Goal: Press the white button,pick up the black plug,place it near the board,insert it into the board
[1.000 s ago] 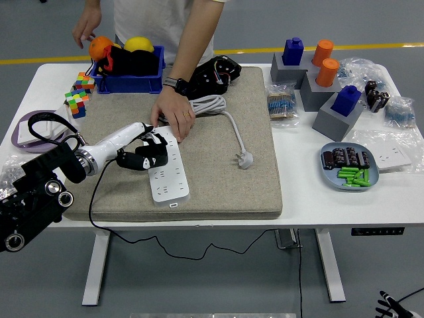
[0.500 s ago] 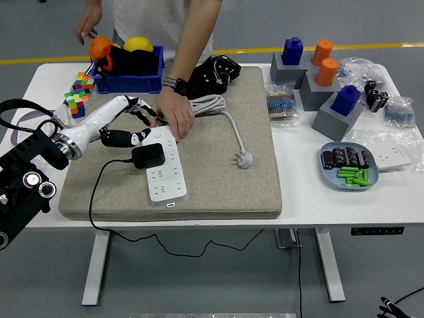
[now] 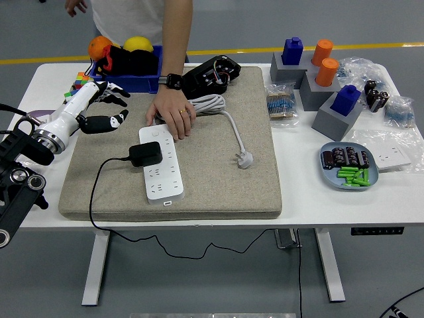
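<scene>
- Left robot hand (image 3: 99, 109), white and black with five fingers, hangs over the left rear part of the mat, fingers spread and loose, holding nothing; thumb and fingertips black.
- Black plug (image 3: 146, 154), a blocky square adapter, sits plugged on the left edge of the white power strip (image 3: 162, 165), upper half of the strip; its thin black cable (image 3: 99, 199) runs left off it, curves down over the mat edge and hangs under the table.
- Plug lies to the right of and nearer the table's front edge than the left hand, clearly apart from it, no contact.
- White power strip lies lengthwise on the grey-beige felt mat (image 3: 218, 185), slightly tilted, with a small white button (image 3: 169, 203) at its near end.
- Person's hand (image 3: 173, 116) with a wristwatch presses down on the far end of the strip, touching it.
- Grey-white cord with three-pin plug (image 3: 245, 159) lies on the mat, right of the strip.
- Blue plastic bin (image 3: 129, 73) holding orange and yellow balls stands behind the robot hand on the white table (image 3: 344, 205).
- Right robot hand is out of sight.
</scene>
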Controlling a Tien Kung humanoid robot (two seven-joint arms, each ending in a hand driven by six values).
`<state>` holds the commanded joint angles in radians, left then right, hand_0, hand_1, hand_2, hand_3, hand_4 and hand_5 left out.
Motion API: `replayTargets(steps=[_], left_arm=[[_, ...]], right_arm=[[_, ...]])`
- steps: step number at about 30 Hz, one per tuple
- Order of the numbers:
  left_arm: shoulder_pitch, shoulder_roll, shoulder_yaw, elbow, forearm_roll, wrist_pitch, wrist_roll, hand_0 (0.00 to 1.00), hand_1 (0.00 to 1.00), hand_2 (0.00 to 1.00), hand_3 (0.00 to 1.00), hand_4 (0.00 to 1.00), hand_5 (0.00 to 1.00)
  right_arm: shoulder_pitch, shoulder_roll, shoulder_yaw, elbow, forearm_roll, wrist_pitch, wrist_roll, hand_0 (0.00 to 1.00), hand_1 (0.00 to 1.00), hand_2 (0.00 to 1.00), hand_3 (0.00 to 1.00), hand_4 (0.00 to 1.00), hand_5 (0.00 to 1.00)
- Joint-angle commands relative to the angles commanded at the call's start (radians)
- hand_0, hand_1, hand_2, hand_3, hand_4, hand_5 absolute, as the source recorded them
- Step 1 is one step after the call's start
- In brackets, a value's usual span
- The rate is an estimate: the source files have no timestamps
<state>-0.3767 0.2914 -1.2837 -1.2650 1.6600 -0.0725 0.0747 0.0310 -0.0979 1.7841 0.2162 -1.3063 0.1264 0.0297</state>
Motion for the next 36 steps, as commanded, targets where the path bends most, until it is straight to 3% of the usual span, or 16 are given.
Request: replayTargets(steps=[2,3,14,15,27,32,33,36], left_arm=[[0.008,-0.003,-0.009,0.011,0.003,-0.007,0.011,0.764,0.724,0.622,0.631,0.692,0.002],[0.014,-0.005,-0.016,0.017,0.003,-0.010,0.011,0.811,0.783,0.703,0.689,0.771,0.017],[0.075,-0.009,-0.072,0.037,0.022,-0.026,0.027,0.831,0.807,0.730,0.735,0.788,0.055],[0.079,-0.009,-0.078,0.038,0.024,-0.029,0.031,0.857,0.854,0.773,0.759,0.809,0.118],[0.123,-0.030,-0.178,0.006,0.043,-0.032,0.029,0.867,0.858,0.779,0.770,0.824,0.177],[0.165,-0.056,-0.219,-0.010,0.042,-0.018,-0.011,0.867,0.858,0.779,0.770,0.824,0.177],[0.175,-0.061,-0.229,-0.013,0.042,-0.014,-0.019,0.864,0.852,0.775,0.768,0.812,0.192],[0.196,-0.071,-0.249,-0.015,0.046,-0.011,-0.025,0.864,0.852,0.775,0.768,0.812,0.192]], right_arm=[[-0.010,0.002,0.022,-0.001,-0.013,-0.002,-0.003,0.855,0.694,0.681,0.660,0.755,0.573],[-0.016,0.004,0.036,0.001,-0.020,-0.007,-0.004,0.858,0.701,0.685,0.695,0.852,0.620],[-0.062,0.038,0.136,-0.003,-0.072,0.002,-0.001,0.859,0.701,0.685,0.701,0.883,0.653],[-0.064,0.041,0.143,-0.004,-0.075,0.008,-0.001,0.860,0.705,0.691,0.706,0.955,0.759],[-0.037,0.025,0.096,-0.001,-0.035,0.027,0.001,0.866,0.716,0.698,0.715,0.989,0.793],[-0.044,0.020,0.080,0.001,-0.030,0.012,-0.015,0.866,0.716,0.698,0.715,0.989,0.793],[-0.047,0.020,0.081,0.001,-0.033,0.012,-0.018,0.860,0.712,0.698,0.714,0.926,0.720],[-0.050,0.019,0.080,0.000,-0.035,0.012,-0.021,0.860,0.712,0.698,0.714,0.926,0.720]])
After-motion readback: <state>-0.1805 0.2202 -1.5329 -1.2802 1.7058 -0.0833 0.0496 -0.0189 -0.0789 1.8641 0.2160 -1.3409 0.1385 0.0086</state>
